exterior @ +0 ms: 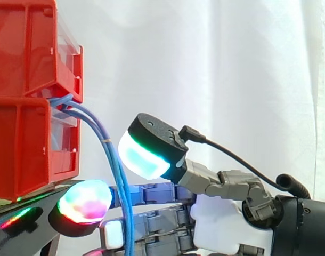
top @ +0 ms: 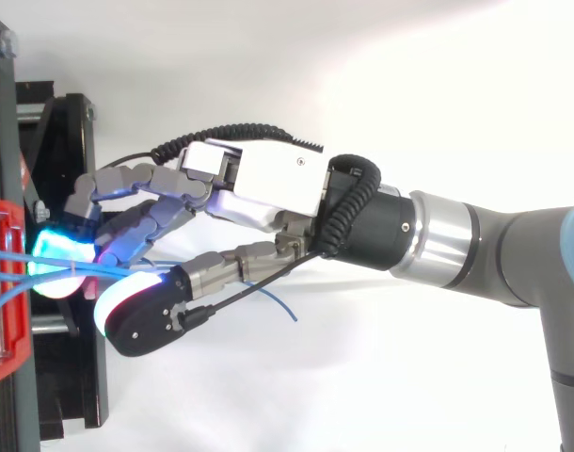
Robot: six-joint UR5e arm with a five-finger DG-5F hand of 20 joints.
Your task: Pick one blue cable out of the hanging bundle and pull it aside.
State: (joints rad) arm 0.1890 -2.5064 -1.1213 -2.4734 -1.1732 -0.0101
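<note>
We see hand reaching toward red bins, fingers nearly straight, thumb spread apart: wide, gripping nothing. Blue cable bundle leaves gap between stacked bins and hangs down between thumb and fingertips. Thumb pad clear of cables. Loose blue cable end shows under hand.

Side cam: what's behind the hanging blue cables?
The hand reaches straight fingers behind the blue cables, with one glowing tip past them. The cables' upper ends are hidden between the red bins.
</note>
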